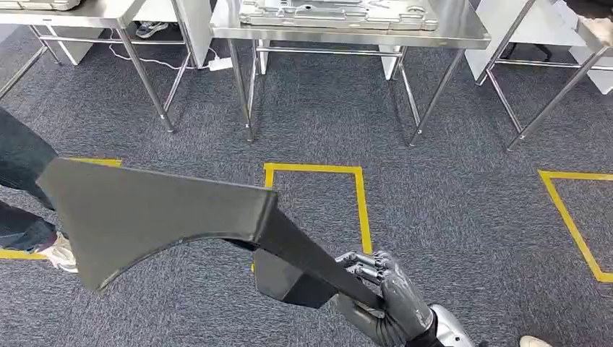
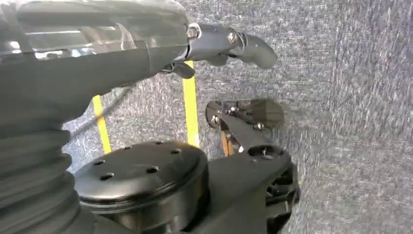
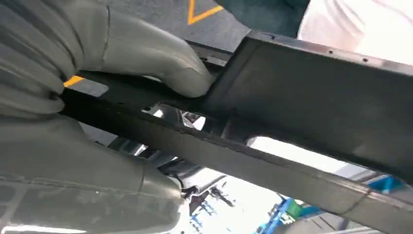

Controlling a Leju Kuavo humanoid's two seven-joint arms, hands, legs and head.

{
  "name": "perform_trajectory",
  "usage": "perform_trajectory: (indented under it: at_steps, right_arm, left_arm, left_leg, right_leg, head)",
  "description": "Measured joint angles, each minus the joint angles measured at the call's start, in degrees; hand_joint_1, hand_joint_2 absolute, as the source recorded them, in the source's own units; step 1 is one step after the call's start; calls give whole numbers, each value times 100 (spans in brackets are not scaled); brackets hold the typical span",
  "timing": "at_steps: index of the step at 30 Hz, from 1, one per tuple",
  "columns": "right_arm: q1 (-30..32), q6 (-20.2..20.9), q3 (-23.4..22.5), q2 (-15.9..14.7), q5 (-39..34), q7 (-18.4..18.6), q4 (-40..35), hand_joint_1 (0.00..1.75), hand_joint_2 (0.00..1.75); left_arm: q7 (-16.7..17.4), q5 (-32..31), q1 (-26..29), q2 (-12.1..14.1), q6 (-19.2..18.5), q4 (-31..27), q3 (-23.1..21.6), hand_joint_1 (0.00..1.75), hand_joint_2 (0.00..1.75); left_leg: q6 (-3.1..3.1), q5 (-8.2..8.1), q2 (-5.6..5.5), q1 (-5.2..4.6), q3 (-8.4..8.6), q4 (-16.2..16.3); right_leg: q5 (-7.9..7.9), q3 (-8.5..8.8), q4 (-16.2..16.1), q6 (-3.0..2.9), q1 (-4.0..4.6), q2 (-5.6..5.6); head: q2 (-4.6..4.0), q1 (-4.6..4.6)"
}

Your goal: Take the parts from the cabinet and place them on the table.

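Grey carpet (image 1: 448, 181) marked with yellow tape (image 1: 359, 210) spreads out ahead of me, with steel tables (image 1: 463, 32) standing in a row at its far side. My right hand (image 1: 387, 300) grips the narrow end of a long black part (image 1: 155, 217), thumb (image 3: 156, 58) pressed down on its rail. From my hand the part runs forward and to my left, widening into a flat, matte panel with a curved near edge and a blunt far corner. Its wide end hangs above the carpet near a person's leg (image 1: 22, 181) and shoe (image 1: 61, 253). Open carpet lies between the part and the tables. My left hand (image 2: 229, 44) hangs over the carpet; its fingers are spread open.
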Motion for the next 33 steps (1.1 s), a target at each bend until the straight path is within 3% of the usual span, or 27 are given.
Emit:
perform_trajectory:
  at_steps: [1, 3, 4, 5, 8, 10, 11, 13, 14, 15, 16, 17, 19, 20, 21, 24, 26, 29, 30, 31, 32, 33]
  right_arm:
    - [-34, 35, 46, -27, 53, 0, 33, 175, 175]
    - [-130, 48, 155, -74, 97, 0, 68, 175, 175]
    - [-190, 53, 204, -81, 99, 0, 72, 175, 175]
    - [-259, 104, 262, -96, 62, 2, 90, 175, 175]
    - [-394, 217, 496, -131, -45, -4, 129, 175, 175]
    - [-472, 256, 666, -157, -56, 0, 151, 175, 175]
    - [-536, 254, 725, -177, -58, 6, 164, 175, 175]
    - [-600, 179, 805, -219, -96, 50, 195, 175, 175]
    - [-597, 133, 818, -250, -129, 61, 208, 175, 175]
    - [-585, 66, 824, -284, -179, 63, 221, 175, 175]
    - [-563, 18, 824, -308, -214, 63, 223, 175, 175]
    - [-538, -39, 822, -330, -262, 59, 223, 175, 175]
    - [-490, -94, 798, -369, -301, 42, 221, 175, 175]
    - [-469, -98, 794, -385, -308, 33, 221, 175, 175]
    - [-463, -105, 779, -407, -310, 13, 217, 175, 175]
    - [-412, -113, 763, -429, -308, -11, 210, 175, 175]
    - [-415, -113, 744, -435, -303, -17, 210, 175, 175]
    - [-409, -116, 719, -437, -303, -20, 210, 175, 175]
    - [-403, -115, 695, -437, -310, -24, 210, 175, 175]
    - [-403, -115, 676, -437, -319, -37, 210, 175, 175]
    - [-403, -114, 658, -437, -321, -54, 210, 175, 175]
    - [-403, -113, 639, -437, -321, -72, 210, 175, 175]
  left_arm:
    - [-4, -18, 0, 2, -2, -2, -9, 0, 175]
    - [-15, -48, -5, 2, -2, -2, -17, 0, 175]
    - [-15, -57, -3, 2, -7, 0, -20, 0, 175]
    - [-17, -70, -13, 2, -11, 0, -24, 0, 175]
    - [-15, -109, -19, 2, -15, 2, -59, 0, 175]
    - [-15, -135, -34, 2, -15, 2, -70, 0, 175]
    - [-17, -138, -38, 4, -15, 2, -70, 0, 175]
    - [-15, -140, -33, 7, -15, 2, -74, 0, 175]
    - [-15, -140, -26, 11, -15, 2, -74, 0, 175]
    - [-15, -140, -18, 13, -13, 2, -74, 0, 175]
    - [-15, -136, -14, 17, -13, 2, -74, 0, 175]
    - [-15, -133, -15, 28, -13, 2, -74, 0, 175]
    - [-15, -111, -14, 39, -13, 2, -74, 0, 175]
    - [-13, -107, -13, 37, -13, 4, -74, 0, 175]
    - [-9, -107, -21, 33, -11, 24, -74, 0, 175]
    - [2, -103, 16, 44, 4, 24, -72, 0, 175]
    - [0, -103, 7, 50, 4, 22, -72, 0, 175]
    - [2, -103, 9, 50, 4, 24, -72, 0, 175]
    - [0, -103, 11, 52, 2, 24, -72, 0, 175]
    - [0, -105, 10, 52, 2, 24, -72, 0, 175]
    - [-2, -105, 9, 52, 2, 24, -72, 0, 175]
    - [-11, -105, 8, 52, 2, 24, -72, 0, 175]
  left_leg:
    - [5, -14, -3, -5, 23, 0]
    - [-7, -57, -17, -9, 100, 0]
    - [-22, -82, -20, -7, 125, -4]
    - [-48, -97, -21, -40, 123, -1]
    - [-138, -85, -9, -18, 136, -57]
    - [-201, -143, -14, -22, 194, -32]
    - [-214, -257, -13, -37, 117, 169]
    - [-225, -654, -14, -21, -312, 1051]
    - [-236, -781, -14, -18, -525, 1458]
    - [-247, -780, -13, -8, -665, 1679]
    - [-255, -653, -13, 11, -660, 1604]
    - [-265, -423, -12, 30, -544, 1298]
    - [-313, 167, -12, 89, -108, 248]
    - [-371, 50, -42, 85, -59, 166]
    - [-298, 40, -58, 82, -69, 83]
    - [-176, 23, -60, 53, -105, 103]
    - [-97, 27, -47, 73, -74, 73]
    - [-47, 9, -21, 44, -71, 73]
    - [-32, 0, -17, 27, -66, 73]
    - [-26, -6, -18, 16, -53, 73]
    - [-14, -17, -22, 7, -35, 73]
    - [-11, -27, -29, -1, -10, 72]
  right_leg:
    - [168, 25, -122, -2, 1, 0]
    - [780, 399, -1049, -35, 11, -1]
    - [991, 595, -1539, -74, 29, -16]
    - [886, 655, -1598, -83, 83, -26]
    - [852, 668, -1671, -116, 106, -16]
    - [880, 769, -1786, -170, 30, -23]
    - [868, 806, -1809, -201, 17, -28]
    - [844, 847, -1808, -236, 19, -33]
    - [831, 858, -1806, -244, 19, -33]
    - [818, 873, -1802, -238, 16, -31]
    - [802, 897, -1802, -230, 8, -24]
    - [778, 927, -1797, -209, -5, -14]
    - [699, 1006, -1756, -143, -42, -4]
    - [665, 978, -1734, -94, -10, 1]
    - [646, 943, -1676, -67, 12, 11]
    - [669, 966, -1751, -29, -9, 9]
    - [531, 904, -1573, -10, -22, -16]
    - [-7, 244, -339, -11, -2, -16]
    - [-59, 41, -3, -15, 0, -16]
    - [40, -6, 14, -24, 5, -16]
    - [247, 72, -215, -37, 12, -16]
    - [534, 257, -660, -63, 24, -16]
  head:
    - [0, 0]
    - [0, 0]
    - [0, 0]
    - [0, 0]
    - [0, 4]
    - [0, 4]
    - [0, -2]
    - [0, -4]
    - [0, -4]
    - [0, -4]
    - [0, -4]
    - [0, -4]
    - [0, -4]
    - [0, -4]
    - [0, -5]
    - [0, 0]
    - [0, 0]
    - [0, 0]
    - [0, 0]
    - [0, 0]
    - [0, 0]
    - [0, 0]
